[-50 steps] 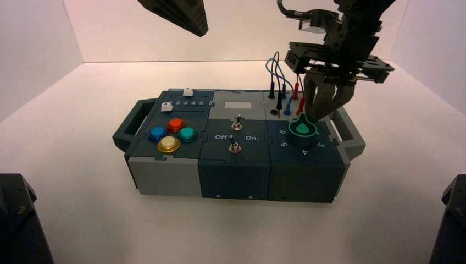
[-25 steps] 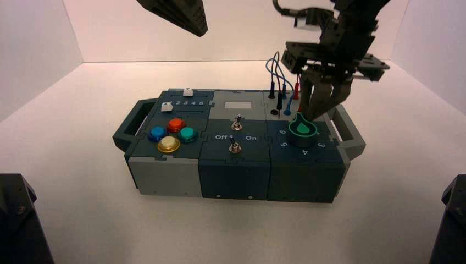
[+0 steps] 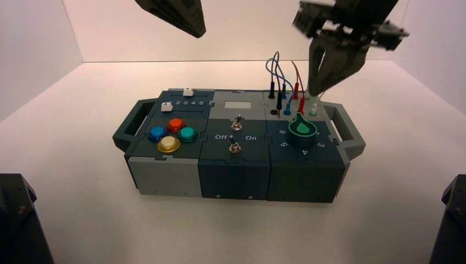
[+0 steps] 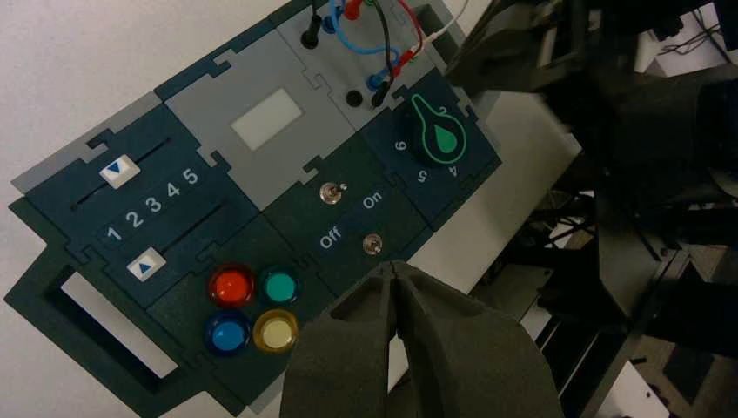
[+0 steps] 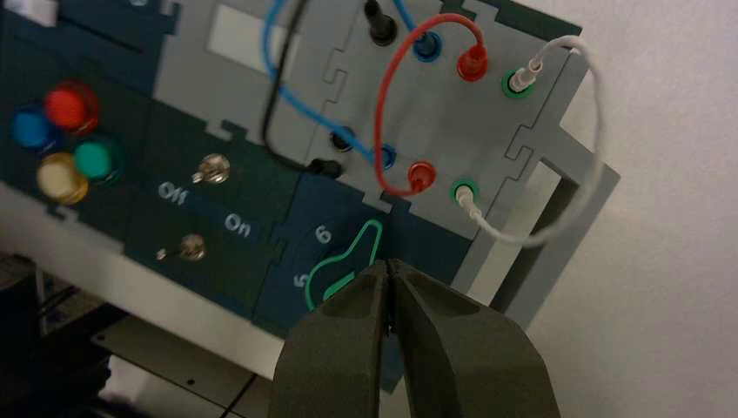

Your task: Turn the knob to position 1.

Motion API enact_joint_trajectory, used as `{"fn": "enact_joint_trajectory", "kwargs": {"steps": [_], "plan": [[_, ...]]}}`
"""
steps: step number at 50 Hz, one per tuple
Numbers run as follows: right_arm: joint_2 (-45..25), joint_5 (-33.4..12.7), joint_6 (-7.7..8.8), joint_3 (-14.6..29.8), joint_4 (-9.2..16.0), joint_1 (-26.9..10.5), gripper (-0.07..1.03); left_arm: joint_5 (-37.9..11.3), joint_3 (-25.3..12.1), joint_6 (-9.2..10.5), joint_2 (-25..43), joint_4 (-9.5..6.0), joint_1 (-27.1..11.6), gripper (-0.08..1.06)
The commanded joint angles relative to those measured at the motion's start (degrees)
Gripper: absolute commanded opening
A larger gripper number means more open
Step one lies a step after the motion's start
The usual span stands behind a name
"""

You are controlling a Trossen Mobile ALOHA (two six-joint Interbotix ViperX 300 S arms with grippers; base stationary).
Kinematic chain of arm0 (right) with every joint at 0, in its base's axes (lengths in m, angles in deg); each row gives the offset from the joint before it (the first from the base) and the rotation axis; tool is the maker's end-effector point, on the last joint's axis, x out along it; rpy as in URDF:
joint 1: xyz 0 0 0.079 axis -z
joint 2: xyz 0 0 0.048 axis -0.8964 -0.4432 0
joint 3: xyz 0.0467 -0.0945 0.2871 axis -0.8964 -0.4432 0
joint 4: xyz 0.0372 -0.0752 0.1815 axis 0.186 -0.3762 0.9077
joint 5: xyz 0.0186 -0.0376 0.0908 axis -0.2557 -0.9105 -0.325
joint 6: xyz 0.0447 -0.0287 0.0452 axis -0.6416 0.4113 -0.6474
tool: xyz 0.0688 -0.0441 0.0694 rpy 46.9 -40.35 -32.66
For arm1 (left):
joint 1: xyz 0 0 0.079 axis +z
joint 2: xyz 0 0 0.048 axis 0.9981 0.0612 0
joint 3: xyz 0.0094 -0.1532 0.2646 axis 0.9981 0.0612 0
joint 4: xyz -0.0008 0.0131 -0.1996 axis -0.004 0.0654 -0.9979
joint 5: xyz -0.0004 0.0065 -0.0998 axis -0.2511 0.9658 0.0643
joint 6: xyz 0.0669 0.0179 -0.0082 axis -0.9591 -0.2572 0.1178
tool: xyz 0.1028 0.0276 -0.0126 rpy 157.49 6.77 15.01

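Where the box [image 3: 235, 179] is nearest, its plain front wall is seen, with the pale table [image 3: 220, 231] spread around it. Just behind, at the front right, the round dark-teal knob [image 3: 303, 132] with its bright green, teardrop-shaped pointer is set; its tip is directed away from the front edge, between the printed 6 and 2. At the front left, yellow [image 3: 168, 144], blue [image 3: 158, 133], green [image 3: 188, 134] and red [image 3: 176, 125] round push buttons are grouped, and in the middle two small metal toggle switches [image 3: 235, 147] are mounted. Farther back, white sliders [image 3: 167, 106] are fitted on the left, the nearer one placed at the 1 end of its track. At the back right, black, blue, red and white wires [image 5: 393, 78] are plugged in. Above that area the black right hand [image 3: 313, 94] is held, fingertips together, apart from the knob. Higher up, beyond the box's back left, the idle left hand [image 3: 199, 36] is held, its fingers closed.
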Motion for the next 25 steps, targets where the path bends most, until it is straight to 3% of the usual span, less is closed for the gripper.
{"fn": "enact_joint_trajectory", "kwargs": {"steps": [1, 12, 25], "plan": [[4.13, -1.32, 1.05, 1.23, -0.09, -0.35, -0.02, 0.09, -1.93, -0.26, -0.88, 0.09, -0.09, -0.03], [7.73, -2.99, 2.29, 0.53, 0.00, -0.35, -0.02, 0.09, -2.20, -0.35, -0.70, 0.88, 0.09, -0.03], [10.81, -3.52, 2.46, -0.09, -0.09, -0.35, -0.02, 0.09, -2.29, -0.88, -0.53, 1.23, 0.53, -0.03]]}}
